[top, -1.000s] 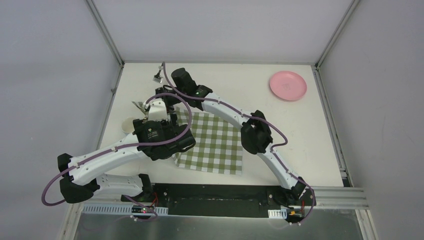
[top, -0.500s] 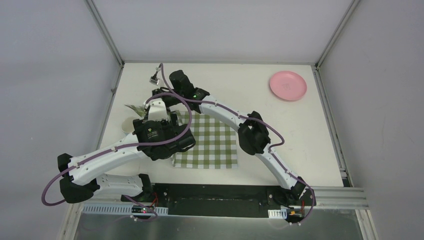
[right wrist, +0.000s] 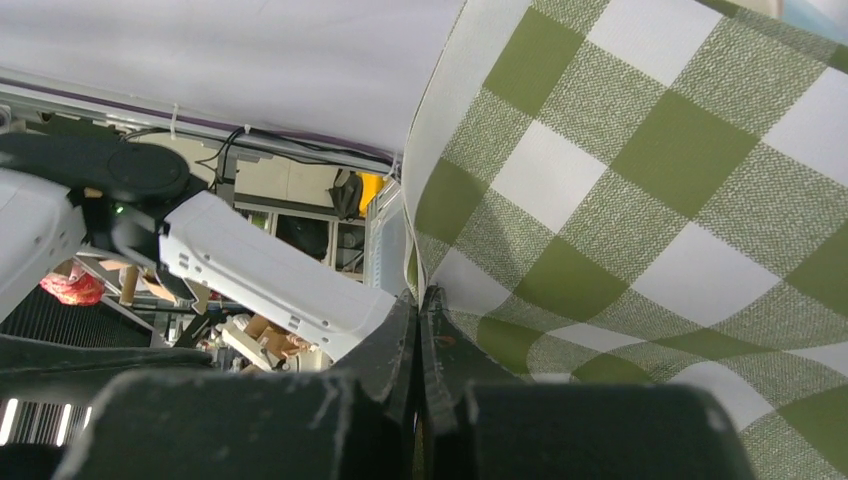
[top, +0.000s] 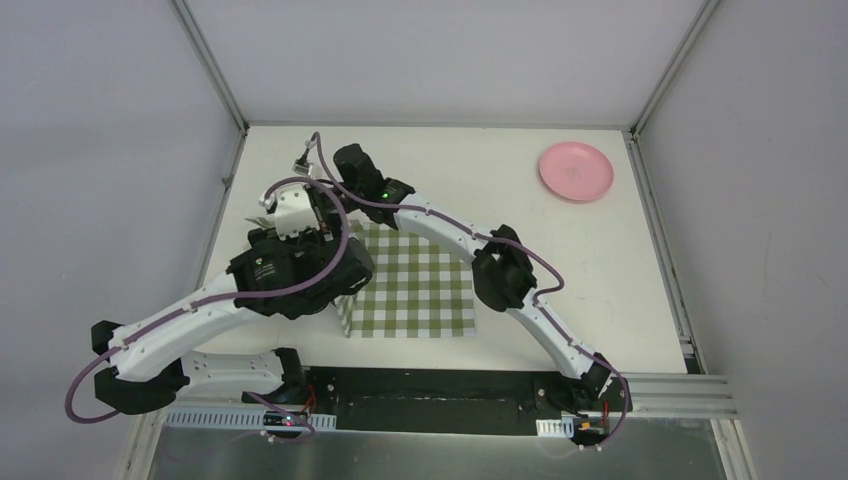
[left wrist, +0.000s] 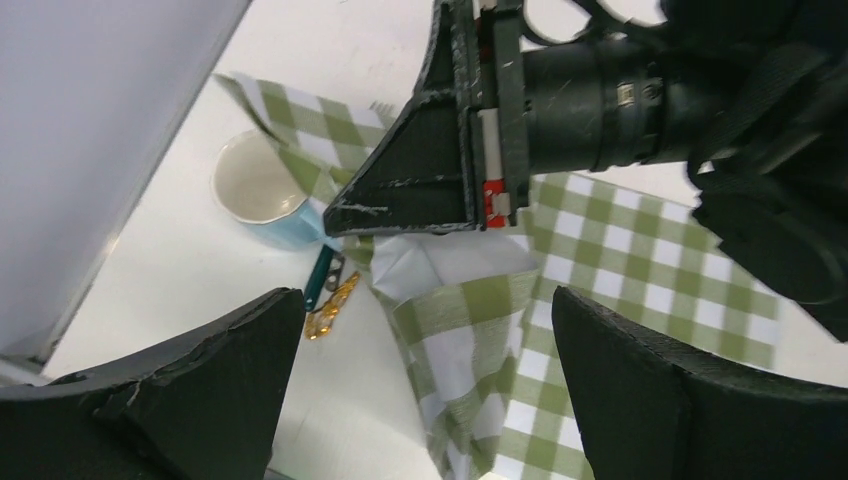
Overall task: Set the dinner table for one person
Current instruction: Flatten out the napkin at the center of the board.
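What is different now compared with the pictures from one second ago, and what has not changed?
The right gripper, shut on the left edge of the green-and-white checked cloth, pulled it to the left, so the cloth turned and now lies squarer to the edge of the dinner table. The left arm swung to the left; the left gripper is open as before. The pink plate stayed in the far right corner.

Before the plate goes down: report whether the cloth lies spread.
Partly: the cloth lies mostly flat, its left edge lifted, pinched in the right hand.
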`<move>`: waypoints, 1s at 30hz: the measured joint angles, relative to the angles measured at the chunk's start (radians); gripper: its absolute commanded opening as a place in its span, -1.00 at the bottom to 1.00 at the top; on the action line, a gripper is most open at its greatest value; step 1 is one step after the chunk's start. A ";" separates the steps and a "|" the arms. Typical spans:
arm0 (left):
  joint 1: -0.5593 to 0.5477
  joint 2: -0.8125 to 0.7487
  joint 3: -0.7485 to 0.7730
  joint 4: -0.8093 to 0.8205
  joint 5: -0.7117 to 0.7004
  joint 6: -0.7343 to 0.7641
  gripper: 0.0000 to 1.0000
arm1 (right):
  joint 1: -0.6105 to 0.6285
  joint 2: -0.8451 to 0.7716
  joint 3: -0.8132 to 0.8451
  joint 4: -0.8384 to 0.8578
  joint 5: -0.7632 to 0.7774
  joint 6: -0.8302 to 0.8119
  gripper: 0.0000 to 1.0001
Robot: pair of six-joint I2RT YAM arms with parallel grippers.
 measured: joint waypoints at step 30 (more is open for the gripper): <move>0.000 -0.093 -0.034 0.340 0.096 0.307 0.98 | 0.034 0.149 0.051 0.385 -0.181 0.272 -1.00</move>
